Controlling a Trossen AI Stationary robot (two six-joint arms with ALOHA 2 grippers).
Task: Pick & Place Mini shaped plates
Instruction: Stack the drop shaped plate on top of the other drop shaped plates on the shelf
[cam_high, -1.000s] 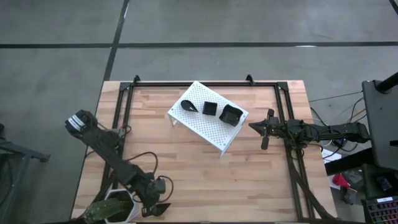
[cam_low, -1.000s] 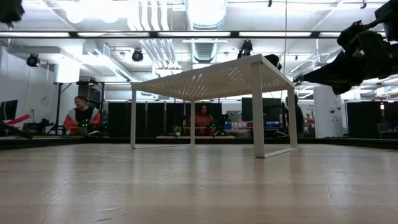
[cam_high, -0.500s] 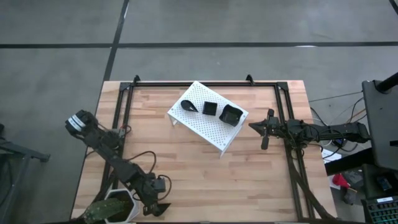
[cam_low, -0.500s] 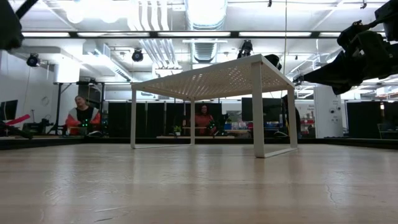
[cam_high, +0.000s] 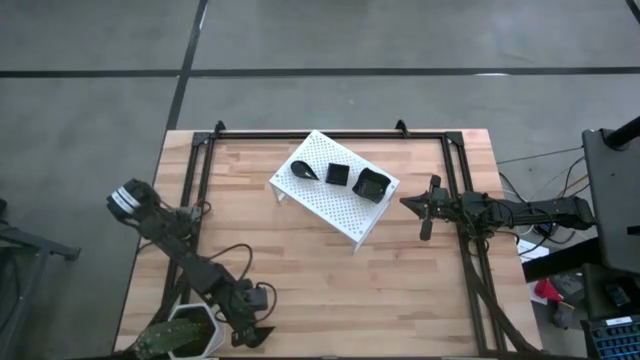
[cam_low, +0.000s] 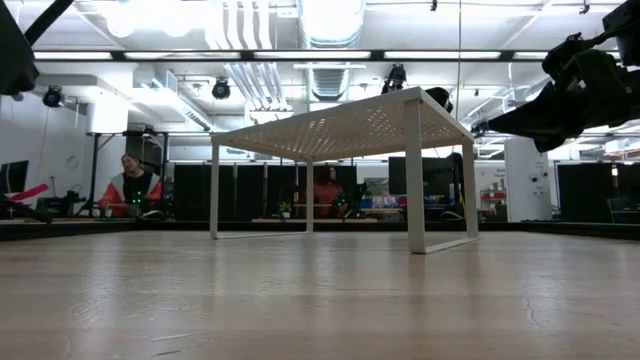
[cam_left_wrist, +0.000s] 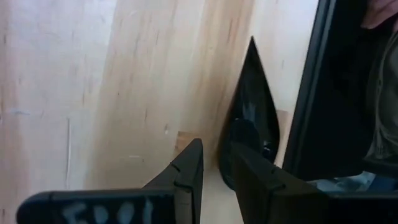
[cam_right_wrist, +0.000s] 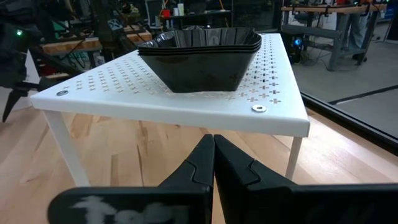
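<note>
mini shaped plates: three glossy black dishes sit in a row on the white perforated rack (cam_high: 335, 198), upper centre of the high view. A fourth lies at the lower left table edge.
teardrop plate at the edge (cam_left_wrist: 252, 109): lying flat on the wood, its point away from the wrist camera, just beside the dark table frame. It is a loose piece waiting to be collected, as I judge.
left gripper (cam_high: 250, 336): bottom left of the high view, right beside the white hexagonal plant pot (cam_high: 185, 333). Its fingers stand a little apart with the near end of the teardrop plate rim between them; whether they already pinch it, I cannot tell. The low reach suits taking a thin rim edge-on.
teardrop plate on rack (cam_high: 304, 169): leftmost of the three.
small square plate (cam_high: 338, 174): middle of the row, just beside the teardrop.
wavy-rimmed square plate (cam_high: 371, 185): rightmost. The right wrist view shows it as a nested stack of several, which saves room on the rack.
right gripper (cam_high: 426, 209): right of centre, off the rack's right corner, fingers pressed together and holding nothing; it looks parked while the left arm works.
writing: pale marks on both wrist housings, too blurred to read. No brand visible.
</note>
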